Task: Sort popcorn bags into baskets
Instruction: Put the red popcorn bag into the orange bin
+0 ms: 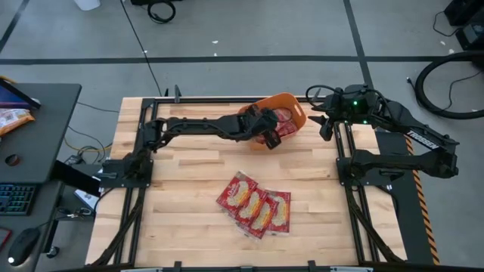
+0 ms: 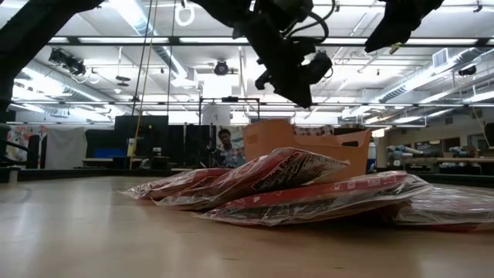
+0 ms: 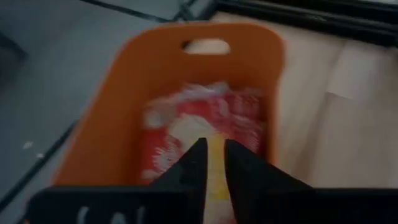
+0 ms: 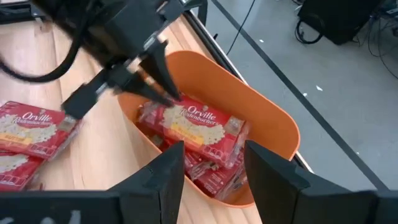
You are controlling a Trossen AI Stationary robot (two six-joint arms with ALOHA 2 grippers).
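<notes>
Left hand [image 1: 270,136] held over orange basket [image 1: 296,106] at far side of surface [image 1: 181,189]; fingers barely parted, nothing seen gripped, top popcorn bag [image 4: 193,124] lying loose in basket just below. Loose bags [image 1: 255,204] fanned, overlapping, at surface centre. Right hand [image 4: 208,168] parked far right near basket, fingers part open, empty.

Risk: top bag snagged on fingertips and dragged out on lift. Overlapped bags may be picked double.

Hidden: bag count in basket; lower pile edges.

Keyboard [image 1: 17,199], mouse [image 1: 23,243] on dark side desk [image 1: 53,113].
</notes>
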